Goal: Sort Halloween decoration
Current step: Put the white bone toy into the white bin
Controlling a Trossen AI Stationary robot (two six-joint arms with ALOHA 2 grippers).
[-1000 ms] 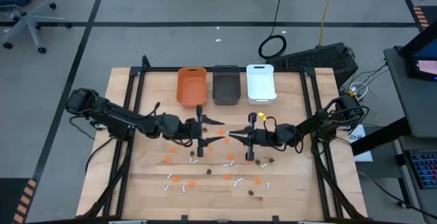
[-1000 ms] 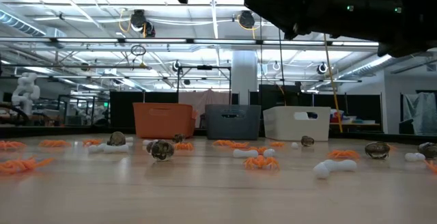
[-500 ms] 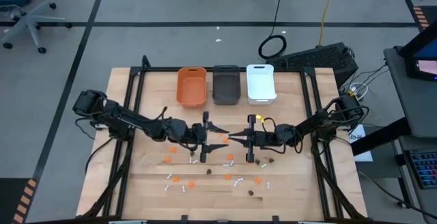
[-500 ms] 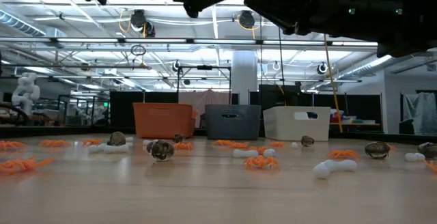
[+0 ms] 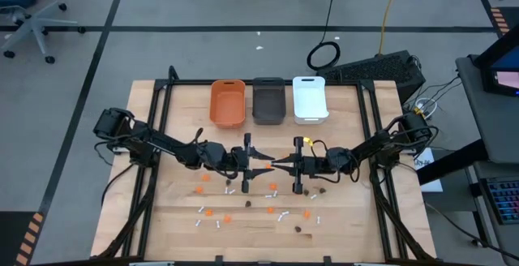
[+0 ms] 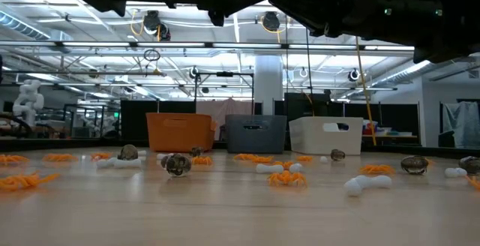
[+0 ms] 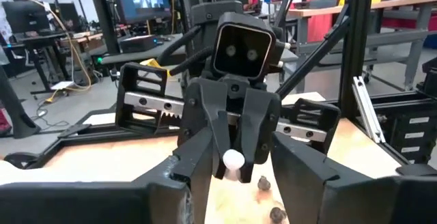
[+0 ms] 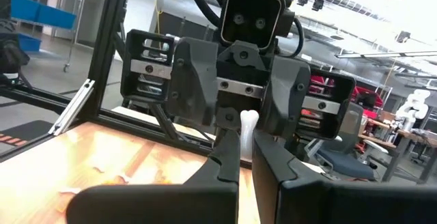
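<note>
**Both grippers meet tip to tip over the desk centre, a white stick between them**

The wooden desk carries three bins along its far edge: an orange bin, a dark grey bin and a white bin, side by side.

Both arms reach inward above the middle of the desk, facing each other. The right gripper has its jaws fully closed on a small white stick, which projects from the tips. The left gripper sits just opposite, its jaws partly parted with that stick at their mouth; whether they bear on it cannot be told. In the right wrist view the same white stick stands between the two sets of jaws.

The rest of the Halloween decoration lies loose on the desk, nearer than the grippers and below them: orange blobs, dark lumps and white sticks, scattered apart from one another and well clear of the bins.
</note>
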